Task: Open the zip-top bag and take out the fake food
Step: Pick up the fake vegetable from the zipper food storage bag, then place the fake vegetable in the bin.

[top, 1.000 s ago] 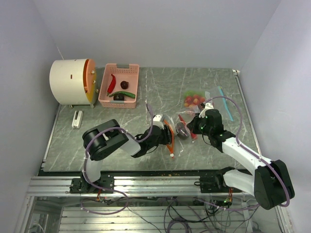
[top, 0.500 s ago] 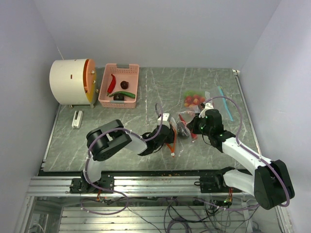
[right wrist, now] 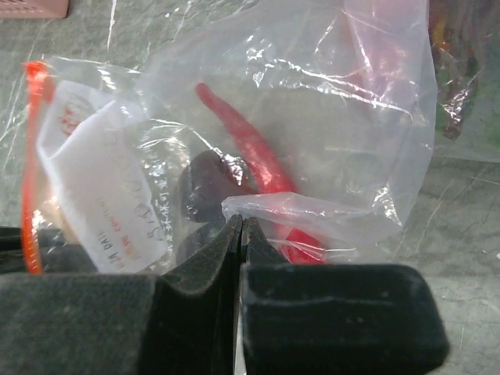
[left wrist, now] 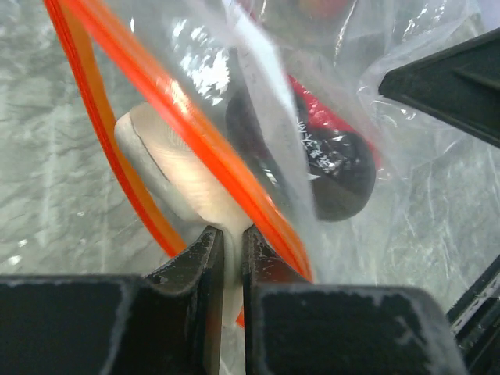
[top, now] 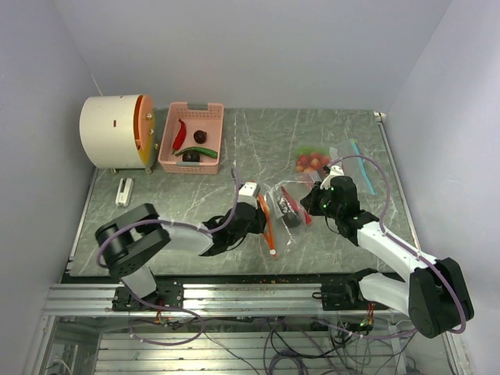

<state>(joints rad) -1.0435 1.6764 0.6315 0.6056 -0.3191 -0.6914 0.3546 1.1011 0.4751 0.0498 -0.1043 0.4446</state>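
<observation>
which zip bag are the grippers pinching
The orange-zipped bag at centre, pinched by the left gripper and right gripper; the blue-zipped bag lies apart, farther right.

Two bags — orange-zip bag (top: 283, 209), blue-zip bag (top: 344, 156). In orange-zip bag: one red pepper (right wrist: 250, 148), one dark plum (right wrist: 207, 187). In blue-zip bag: heap of small toys (top: 312, 162), number unclear. One pink basket (top: 190, 167) — four toys: red chili (top: 180, 133), green cucumber (top: 198, 151), dark ball (top: 201, 136), dark lump (top: 190, 156). One white drum (top: 109, 131).

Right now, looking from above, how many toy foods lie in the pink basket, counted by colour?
red chilli: 1
green piece: 1
dark pieces: 2
Total in the pink basket: 4
</observation>
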